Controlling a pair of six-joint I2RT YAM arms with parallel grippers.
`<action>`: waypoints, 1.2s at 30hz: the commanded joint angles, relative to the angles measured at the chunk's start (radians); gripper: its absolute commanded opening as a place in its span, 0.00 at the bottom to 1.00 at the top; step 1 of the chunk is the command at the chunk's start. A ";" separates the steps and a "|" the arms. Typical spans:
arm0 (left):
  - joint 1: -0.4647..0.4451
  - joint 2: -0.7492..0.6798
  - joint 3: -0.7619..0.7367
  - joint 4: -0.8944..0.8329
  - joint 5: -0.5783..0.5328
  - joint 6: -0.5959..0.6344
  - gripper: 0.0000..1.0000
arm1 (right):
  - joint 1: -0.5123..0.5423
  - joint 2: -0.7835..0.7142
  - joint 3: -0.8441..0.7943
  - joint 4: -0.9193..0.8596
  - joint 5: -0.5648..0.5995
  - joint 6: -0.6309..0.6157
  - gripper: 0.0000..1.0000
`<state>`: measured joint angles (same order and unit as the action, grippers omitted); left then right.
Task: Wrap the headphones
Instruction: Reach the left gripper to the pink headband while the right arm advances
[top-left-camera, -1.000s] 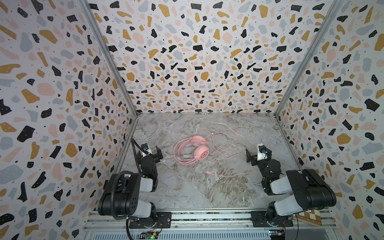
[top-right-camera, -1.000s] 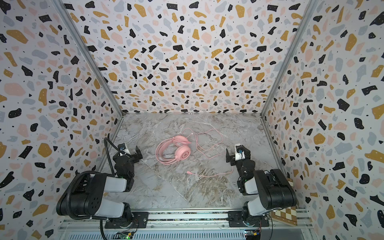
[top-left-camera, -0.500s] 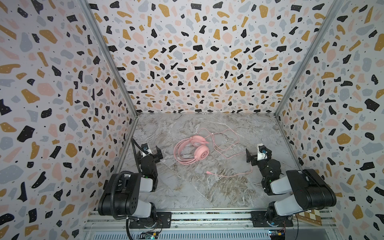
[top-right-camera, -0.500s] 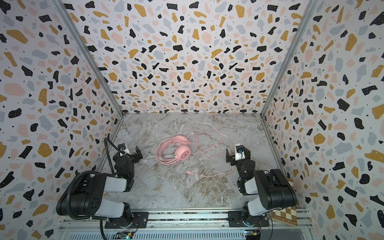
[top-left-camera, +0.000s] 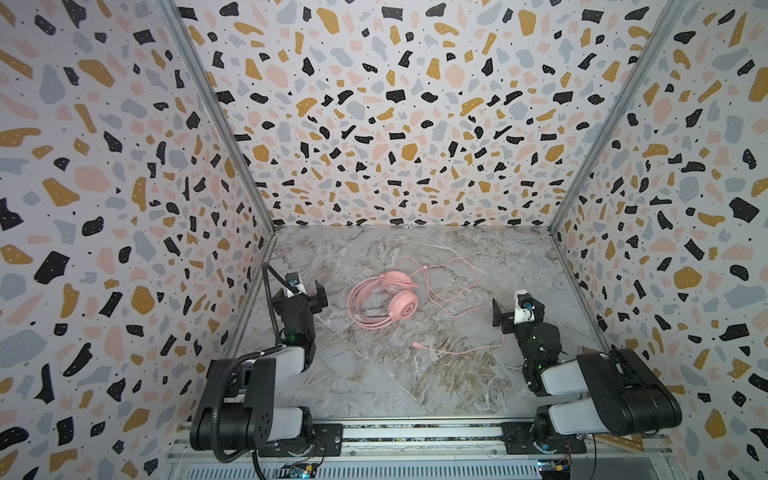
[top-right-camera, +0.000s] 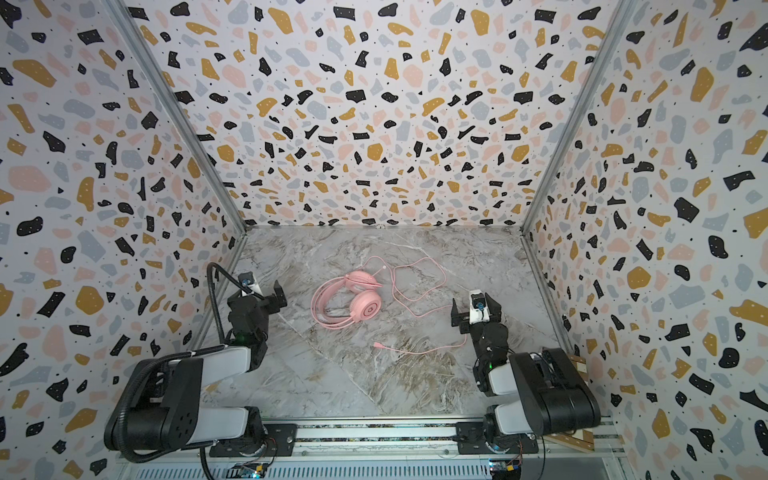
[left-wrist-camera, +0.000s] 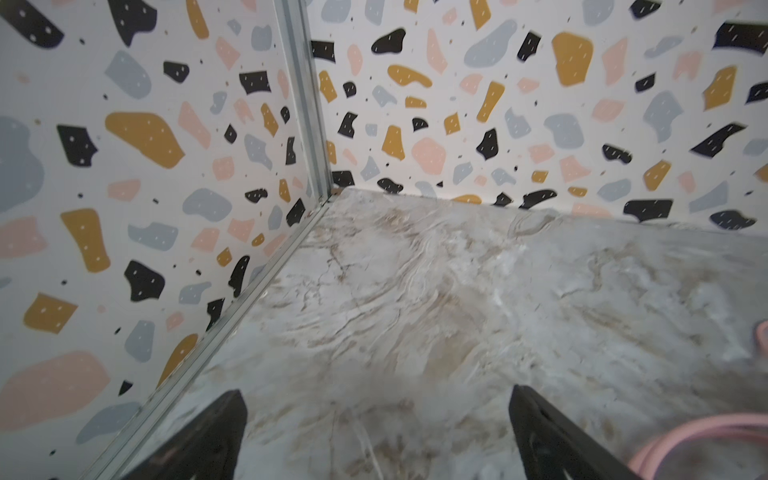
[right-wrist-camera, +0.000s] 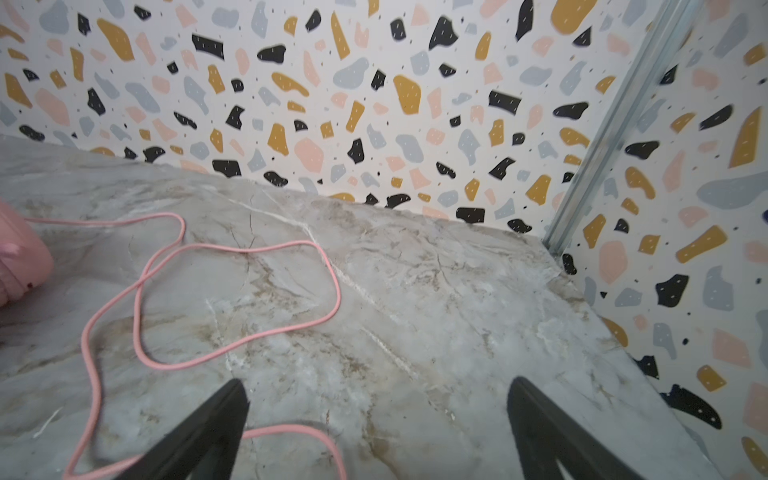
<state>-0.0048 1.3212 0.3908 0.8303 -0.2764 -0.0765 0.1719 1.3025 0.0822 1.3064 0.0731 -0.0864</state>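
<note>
The left pincer (top-left-camera: 300, 296) is standing with its jaws wide apart and gripping nothing, close beside the left wall (top-left-camera: 124, 249) and the metal rail (left-wrist-camera: 232, 316) at its foot. Ahead of its fingertips, bare marble tabletop (left-wrist-camera: 415, 291) is stretching to the back wall (left-wrist-camera: 498, 104) and the corner post (left-wrist-camera: 307, 104). The headphones (top-left-camera: 384, 301) are lying flat on the tabletop on this pincer's side away from the wall, near it but apart, between the two pincers. In the left wrist view a pink arc of the headband (left-wrist-camera: 727, 424) is showing just past the finger on that side.

The right pincer (top-left-camera: 517, 316) is likewise holding its jaws wide apart and empty, near the right wall (top-left-camera: 665, 249). The cable (top-left-camera: 451, 286) is running in loose loops from the earcups toward this pincer and passing beneath its inner finger (right-wrist-camera: 199, 436); whether the two are touching cannot be told. From there it is curving back to the plug (top-left-camera: 415, 344), which is lying in the open between both pincers. Ahead of the right pincer and toward its outer side, the marble is lying bare up to the walls.
</note>
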 joint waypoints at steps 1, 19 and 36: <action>-0.005 -0.051 0.065 -0.194 0.075 -0.079 1.00 | 0.015 -0.199 0.071 -0.247 0.062 0.052 0.99; -0.007 -0.073 0.252 -0.796 0.535 -0.468 1.00 | 0.060 -0.319 0.306 -0.915 -0.370 0.499 0.95; -0.234 0.018 0.264 -0.940 0.312 -0.542 1.00 | 0.243 -0.274 0.382 -0.989 -0.279 0.478 0.94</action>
<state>-0.2161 1.3193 0.6312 -0.1349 0.0650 -0.5735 0.4007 1.0229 0.4313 0.3511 -0.2199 0.3878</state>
